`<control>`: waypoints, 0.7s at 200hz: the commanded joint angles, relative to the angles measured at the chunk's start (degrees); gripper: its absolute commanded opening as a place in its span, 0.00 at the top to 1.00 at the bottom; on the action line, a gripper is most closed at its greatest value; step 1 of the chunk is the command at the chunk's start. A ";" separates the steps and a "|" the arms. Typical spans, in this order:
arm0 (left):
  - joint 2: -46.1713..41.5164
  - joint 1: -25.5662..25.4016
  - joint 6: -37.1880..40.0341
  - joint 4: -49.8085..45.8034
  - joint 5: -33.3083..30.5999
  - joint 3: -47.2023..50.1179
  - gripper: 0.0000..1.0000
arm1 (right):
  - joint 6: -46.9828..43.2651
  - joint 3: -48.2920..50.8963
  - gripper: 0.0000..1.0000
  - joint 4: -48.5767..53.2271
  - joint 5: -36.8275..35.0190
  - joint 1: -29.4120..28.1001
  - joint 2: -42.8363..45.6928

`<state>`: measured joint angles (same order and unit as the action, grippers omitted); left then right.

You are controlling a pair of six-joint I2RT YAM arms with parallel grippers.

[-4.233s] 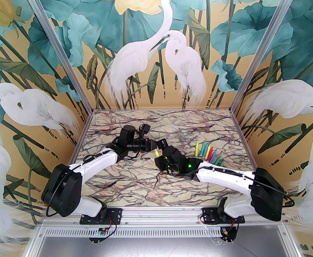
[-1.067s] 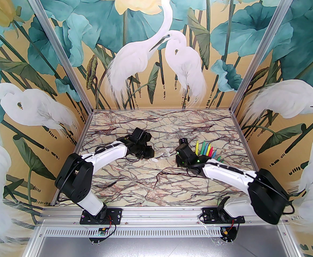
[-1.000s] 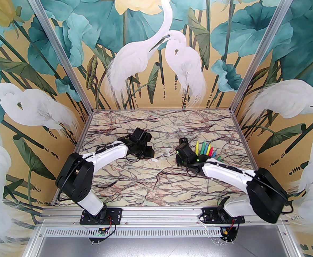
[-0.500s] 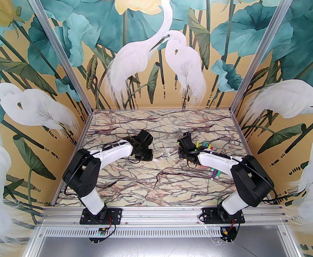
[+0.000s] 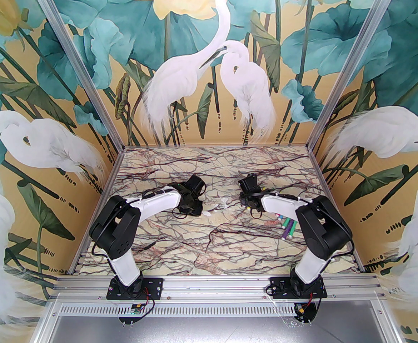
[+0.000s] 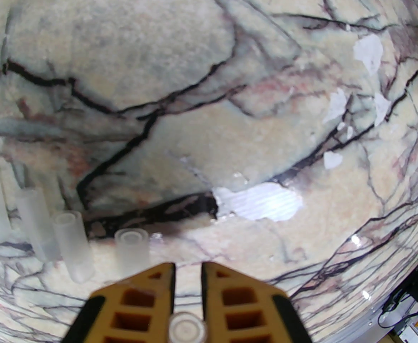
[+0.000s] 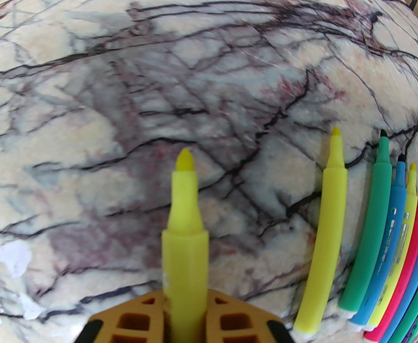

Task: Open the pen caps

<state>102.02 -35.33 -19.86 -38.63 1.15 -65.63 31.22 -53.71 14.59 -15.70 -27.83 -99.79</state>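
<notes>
Table top (image 6: 159, 66): marble-print sheet, smooth, slight sheen with glints. The print has flaked off in patches (image 6: 262, 204), showing a bare white ribbed layer beneath.
Pen caps (image 6: 72, 243): frosted see-through plastic, smooth. The pen cap (image 6: 187, 329) between the left gripper (image 6: 188, 268) fingers is the same.
Left gripper and right gripper (image 7: 185, 295) fingers: matt ochre plastic, open lattice, black edging.
Yellow pen (image 7: 184, 234) in the right gripper: smooth plastic barrel, soft sheen, fibrous felt tip.
Pens (image 7: 384, 234) at right: same plastic, printed lettering.
Arm shells (image 5: 159, 204): glossy white plastic.
Joint housings (image 5: 116, 227): matt black.
Frame rails (image 5: 209, 284): brushed aluminium.
Walls (image 5: 34, 84): matt printed mural.
</notes>
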 commanded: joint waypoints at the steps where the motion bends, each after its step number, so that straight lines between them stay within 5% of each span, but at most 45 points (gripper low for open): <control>1: 1.47 -0.44 0.87 -1.31 -1.93 -1.65 1.00 | -0.86 -1.58 0.85 -0.69 -1.65 0.92 -0.93; 140: 3.25 -0.79 1.38 -1.53 -2.29 -2.05 0.92 | -1.01 -1.67 0.78 -0.61 -3.30 4.63 -3.61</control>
<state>104.29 -35.68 -19.42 -39.16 0.27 -66.17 30.55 -54.28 14.39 -18.00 -23.51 -102.08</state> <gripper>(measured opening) 0.161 0.209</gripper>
